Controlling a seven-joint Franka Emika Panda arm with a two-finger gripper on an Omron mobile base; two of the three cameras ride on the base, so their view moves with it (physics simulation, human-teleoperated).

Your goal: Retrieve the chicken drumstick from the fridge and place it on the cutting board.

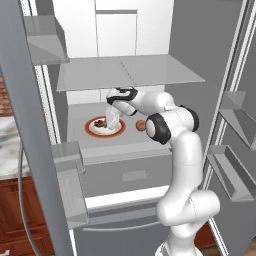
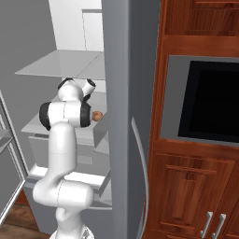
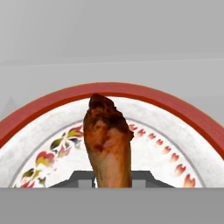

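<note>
The fridge [image 1: 131, 74] stands open and my arm reaches onto its lower shelf. The chicken drumstick [image 3: 108, 142], orange-brown and thicker at the far end, sits between my dark fingertips [image 3: 83, 178] over a red-rimmed white plate [image 3: 175, 144]. My gripper [image 3: 113, 179] is shut on its narrow end. From the left base view the gripper [image 1: 111, 120] points down at the plate [image 1: 117, 131], with the drumstick [image 1: 101, 122] sticking out to the left of its fingertips. Whether the drumstick is off the plate I cannot tell. The cutting board is out of view.
A round brown ball-like food [image 1: 141, 125] lies on the same shelf right of the plate, close to my forearm. A translucent shelf [image 1: 165, 70] hangs low above the hand. Door bins [image 1: 67, 160] flank both sides. The right base view has wooden cabinets and a dark oven [image 2: 210, 107].
</note>
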